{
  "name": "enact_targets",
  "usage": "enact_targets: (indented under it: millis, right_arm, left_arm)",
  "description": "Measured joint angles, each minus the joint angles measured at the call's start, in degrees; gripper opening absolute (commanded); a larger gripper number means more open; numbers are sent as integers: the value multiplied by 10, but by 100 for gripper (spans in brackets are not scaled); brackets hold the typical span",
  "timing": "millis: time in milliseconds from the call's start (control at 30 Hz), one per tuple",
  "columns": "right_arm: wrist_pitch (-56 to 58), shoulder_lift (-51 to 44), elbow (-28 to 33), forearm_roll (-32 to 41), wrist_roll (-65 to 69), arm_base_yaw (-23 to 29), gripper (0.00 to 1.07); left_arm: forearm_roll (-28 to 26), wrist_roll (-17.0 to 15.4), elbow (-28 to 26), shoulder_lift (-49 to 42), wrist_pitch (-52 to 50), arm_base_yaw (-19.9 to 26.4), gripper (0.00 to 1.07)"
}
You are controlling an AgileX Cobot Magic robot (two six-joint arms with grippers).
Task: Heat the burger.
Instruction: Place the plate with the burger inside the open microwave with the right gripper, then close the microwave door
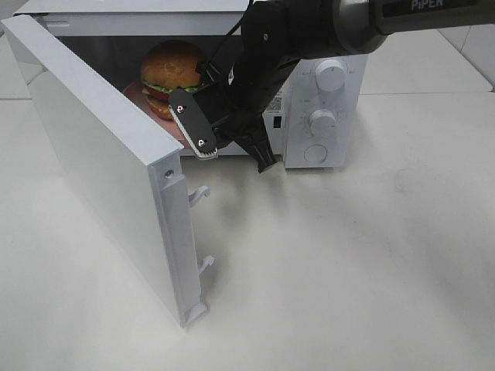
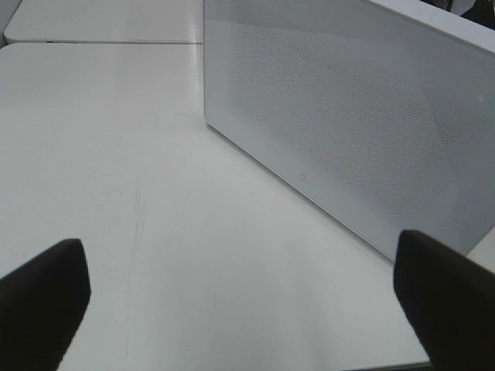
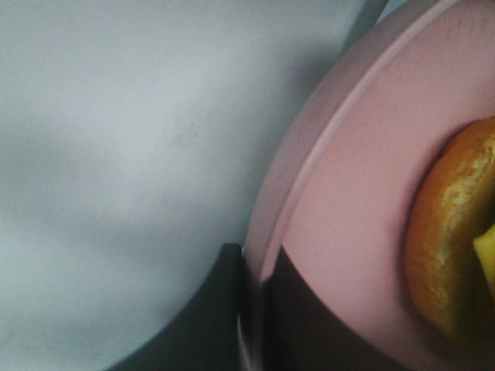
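My left gripper (image 2: 247,309) is hanging wide open above the white table (image 2: 116,154), grasping nothing, just beside the outer face of the microwave door (image 1: 108,170), which is standing swung open. Inside the white microwave (image 1: 340,46), the burger (image 1: 172,66) is sitting on a pink plate (image 3: 363,178). My right gripper (image 3: 259,274) is reaching into the cavity, jaws pinching the plate's rim, apart from the bun. Two knobs (image 1: 331,77) are facing out at right.
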Motion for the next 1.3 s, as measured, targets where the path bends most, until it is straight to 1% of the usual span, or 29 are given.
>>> enact_targets:
  millis: [133,167,233,267,300,333,367,433,467,600,700,767,800,867,900,933,967,1033,1067,1133,1167,1233,1267,1300]
  right_arm:
    - [9,24,-41,-7,14,0,0]
    - [9,24,-41,-7,14,0,0]
    - [18,41,-70,-13,28,0,0]
    - [18,41,-70,-13,28,0,0]
    - [29,56,-90,-14,39,1,0]
    - [29,56,-90,-14,39,1,0]
    - [36,70,-110,-15,46,1,0]
    - [38,76,-118,-16,50,1,0]
    - [39,89,-136,-16,58,1,0]
    - [40,103,-152,-15,70,1,1]
    - [38,111,-161,-17,74,1,4]
    - [32,112,-163,-17,74,1,9]
    - [32,112,-163,-17,74,1,9]
    - [22,112,-164,-17,76,1,20]
    - [22,112,-164,-17,76,1,20]
    - [14,112,-165,-16,81,1,25]
    - [14,112,-165,-16,81,1,25]
    - [11,112,-167,-13,86,1,43]
    - [11,112,-167,-13,86,1,43]
    - [11,112,-167,-7,92,1,52]
    - [11,112,-167,-7,92,1,52]
    - [11,111,-167,-5,104,1,58]
    - [11,111,-167,-5,104,1,58]
    - [11,103,-155,-3,107,1,61]
  left_arm:
    - [3,0,0,0,0,0,100]
    - [3,0,0,0,0,0,100]
    - [5,0,0,0,0,0,100]
    - [5,0,0,0,0,0,100]
    - [9,0,0,0,0,0,100]
    - [9,0,0,0,0,0,100]
    - [11,0,0,0,0,0,100]
    - [13,0,0,0,0,0,100]
    - [14,0,0,0,1,0,100]
    - [18,0,0,0,1,0,100]
    - [19,0,0,0,2,0,100]
    - [19,0,0,0,2,0,100]
    - [19,0,0,0,2,0,100]
    - [19,0,0,0,3,0,100]
    - [19,0,0,0,3,0,100]
    - [19,0,0,0,3,0,100]
    - [19,0,0,0,3,0,100]
    - [19,0,0,0,4,0,100]
    - [19,0,0,0,4,0,100]
    - [19,0,0,0,4,0,100]
    - [19,0,0,0,4,0,100]
    - [19,0,0,0,4,0,100]
    - [19,0,0,0,4,0,100]
    - [19,0,0,0,4,0,100]
